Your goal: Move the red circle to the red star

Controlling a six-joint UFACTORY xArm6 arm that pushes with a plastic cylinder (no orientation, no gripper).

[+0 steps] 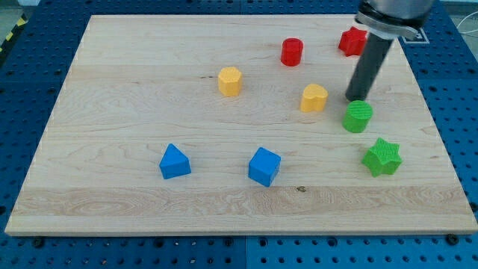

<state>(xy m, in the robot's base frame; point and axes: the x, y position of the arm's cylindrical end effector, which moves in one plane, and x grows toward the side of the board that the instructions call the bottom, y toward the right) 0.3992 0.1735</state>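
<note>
The red circle [291,51] stands near the view's top of the wooden board [112,112], and I use it as the landmark. The red star [351,40] lies to its right, a little higher, and apart from it; the rod covers the star's right part. The arm has no pincer, only a dark rod, so there is nothing to be released or clenched. My tip [353,98] rests on the board to the lower right of the circle, well apart from it, and just above the green circle [358,116]; I cannot tell if they touch. The yellow heart [314,97] is below the circle, slightly to the right, and just to the left of my tip. The yellow hexagon [230,80] is to the lower left of the circle. The green star [382,157] is far to the lower right. The blue cube [264,166] is far below the circle, and the blue triangle [174,161] is far to the lower left.
</note>
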